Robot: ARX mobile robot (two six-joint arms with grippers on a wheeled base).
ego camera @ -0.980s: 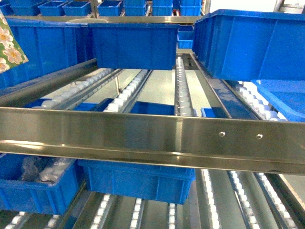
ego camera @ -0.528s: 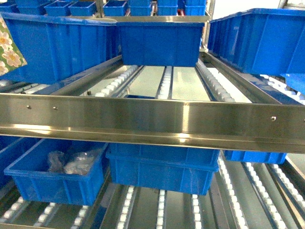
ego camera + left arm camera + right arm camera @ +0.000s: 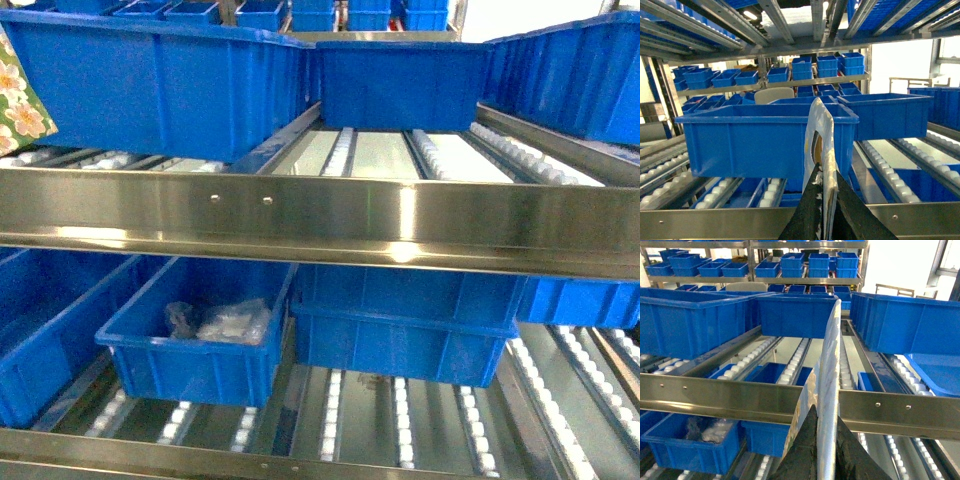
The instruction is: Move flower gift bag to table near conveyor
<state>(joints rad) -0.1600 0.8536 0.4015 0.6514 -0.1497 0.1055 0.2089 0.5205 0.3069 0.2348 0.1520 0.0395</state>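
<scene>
As you see it from the left wrist: the left gripper [image 3: 825, 176] is clenched on the flower gift bag [image 3: 827, 135], its two dark fingers [image 3: 810, 210] pressing the bag's lower part from either side.
Bag, left wrist view: you see it upright and edge-on, rising from the gripper, with the handle hole towards its top and a big blue bin [image 3: 750, 140] behind it.
Bag, head view: only a corner reaches your picture, at the far left edge [image 3: 18, 95], showing pale flowers on green; it is held up in front of the upper bins, off any shelf.
Right gripper: the right gripper [image 3: 825, 416] is clenched on a thin pale sheet [image 3: 829, 365], which stands upright and edge-on between its dark fingers. You cannot tell from this view what the sheet is.
Conveyor: the conveyor [image 3: 400, 215] fills your head view, its shiny steel front rail running across the middle and sloping tracks of small white rollers [image 3: 335, 150] behind and below it.
Upper bins: blue bins [image 3: 150, 80] sit on the top tracks.
Lower bin: a smaller bin [image 3: 190, 365] under the rail holds clear-wrapped packets [image 3: 222, 322].
</scene>
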